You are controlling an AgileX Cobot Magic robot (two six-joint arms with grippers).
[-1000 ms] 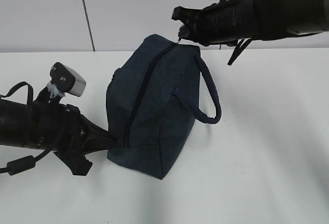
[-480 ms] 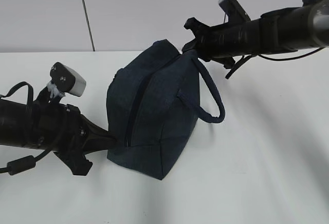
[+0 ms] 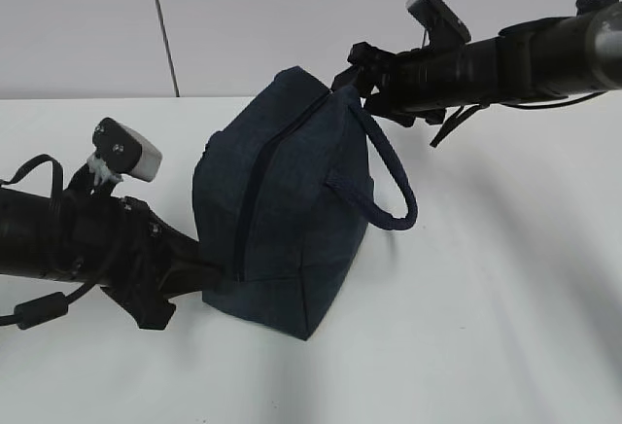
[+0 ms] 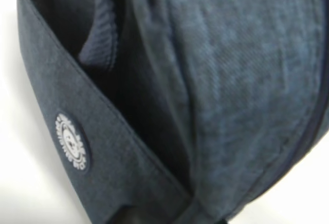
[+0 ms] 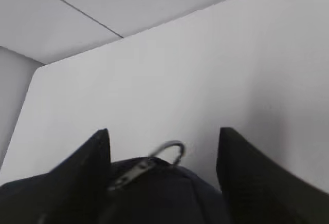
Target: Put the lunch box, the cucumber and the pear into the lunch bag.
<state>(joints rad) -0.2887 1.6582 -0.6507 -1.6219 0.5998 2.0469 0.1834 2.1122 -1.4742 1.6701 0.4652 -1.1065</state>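
On the white table the navy lunch bag stands zipped. Low at its near end, the left gripper meets the fabric; its grip cannot be told. Reaching in level from the right, the right gripper straddles the far end, fingers parted around the silver ring pull, seen only by its wrist camera.

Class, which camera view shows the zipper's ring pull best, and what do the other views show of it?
The right wrist view: the silver ring pull sits clearly between the open right tool's fingers, atop the lunch bag. The exterior view hides it behind that tool; the left wrist view shows only fabric.
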